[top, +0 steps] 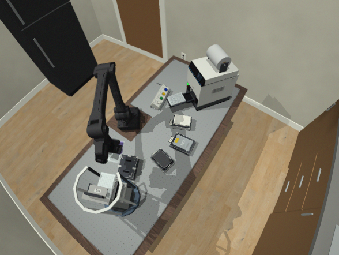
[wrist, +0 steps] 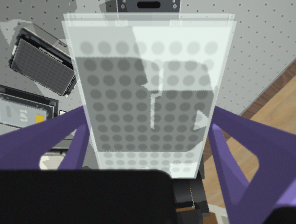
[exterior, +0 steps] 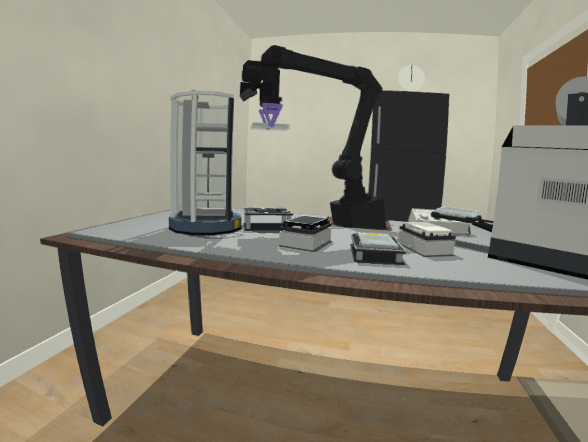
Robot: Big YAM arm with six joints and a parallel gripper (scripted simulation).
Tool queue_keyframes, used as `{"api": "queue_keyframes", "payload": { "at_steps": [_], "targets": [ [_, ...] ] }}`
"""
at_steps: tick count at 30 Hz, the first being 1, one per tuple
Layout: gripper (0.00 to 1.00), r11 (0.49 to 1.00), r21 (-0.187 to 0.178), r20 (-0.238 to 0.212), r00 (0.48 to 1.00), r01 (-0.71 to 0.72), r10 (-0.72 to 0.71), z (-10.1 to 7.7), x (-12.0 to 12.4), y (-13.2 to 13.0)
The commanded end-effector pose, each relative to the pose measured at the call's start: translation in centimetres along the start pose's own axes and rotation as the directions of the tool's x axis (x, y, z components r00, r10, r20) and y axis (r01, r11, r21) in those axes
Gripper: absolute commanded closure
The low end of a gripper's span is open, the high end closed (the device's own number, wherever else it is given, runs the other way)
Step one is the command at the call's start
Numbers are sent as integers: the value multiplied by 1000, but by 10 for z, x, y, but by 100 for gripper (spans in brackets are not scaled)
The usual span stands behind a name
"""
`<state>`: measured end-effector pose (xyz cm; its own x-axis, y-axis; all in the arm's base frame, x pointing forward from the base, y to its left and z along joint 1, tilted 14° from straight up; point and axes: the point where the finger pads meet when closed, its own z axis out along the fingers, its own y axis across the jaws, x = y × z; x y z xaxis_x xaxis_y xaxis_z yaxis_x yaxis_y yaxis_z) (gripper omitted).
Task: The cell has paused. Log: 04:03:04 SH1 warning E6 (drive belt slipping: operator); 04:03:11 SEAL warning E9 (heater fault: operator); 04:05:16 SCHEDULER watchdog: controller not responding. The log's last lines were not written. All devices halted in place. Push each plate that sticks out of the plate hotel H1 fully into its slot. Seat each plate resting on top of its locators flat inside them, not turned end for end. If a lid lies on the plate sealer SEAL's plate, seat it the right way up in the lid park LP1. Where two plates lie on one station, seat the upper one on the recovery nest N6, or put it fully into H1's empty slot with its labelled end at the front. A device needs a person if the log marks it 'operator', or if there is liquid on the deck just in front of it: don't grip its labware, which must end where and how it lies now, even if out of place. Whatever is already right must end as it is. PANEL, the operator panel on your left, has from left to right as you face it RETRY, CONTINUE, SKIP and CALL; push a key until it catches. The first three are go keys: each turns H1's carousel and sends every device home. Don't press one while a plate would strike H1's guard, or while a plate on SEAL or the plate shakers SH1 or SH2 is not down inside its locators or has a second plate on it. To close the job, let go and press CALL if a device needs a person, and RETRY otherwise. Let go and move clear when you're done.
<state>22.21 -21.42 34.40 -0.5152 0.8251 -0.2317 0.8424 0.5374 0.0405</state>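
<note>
A translucent well plate (wrist: 150, 95) is clamped across its width between the purple fingers of the gripper (exterior: 270, 120), held level and high above the deck. It hangs beside the upper shelves of the plate hotel H1 (exterior: 176, 150), directly over the black nest (top: 128, 167) on the table (exterior: 310, 287).

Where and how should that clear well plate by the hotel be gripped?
By its two long edges, near mid-length, from above: the clear well plate lies flat and its short width fits between the gripper's fingers, as held now.
</note>
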Motion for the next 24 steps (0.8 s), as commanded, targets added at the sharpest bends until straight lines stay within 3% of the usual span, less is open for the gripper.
{"api": "queue_keyframes", "payload": {
  "at_steps": [1, 14, 15, 18, 24],
  "targets": [
    [16, 1000, -5, 26, 1000, -3, 3, -2, -4, -2],
    [16, 1000, -5, 24, 1000, 2, -2, 10, -4, -2],
    [16, 1000, -19, 82, 997, 1, 0, -13, -19, 1],
    [16, 1000, -4, 20, 1000, 1, -1, 15, -5, -2],
    [16, 1000, -6, 25, 1000, 2, -2, 19, -8, -1]
  ]
}}
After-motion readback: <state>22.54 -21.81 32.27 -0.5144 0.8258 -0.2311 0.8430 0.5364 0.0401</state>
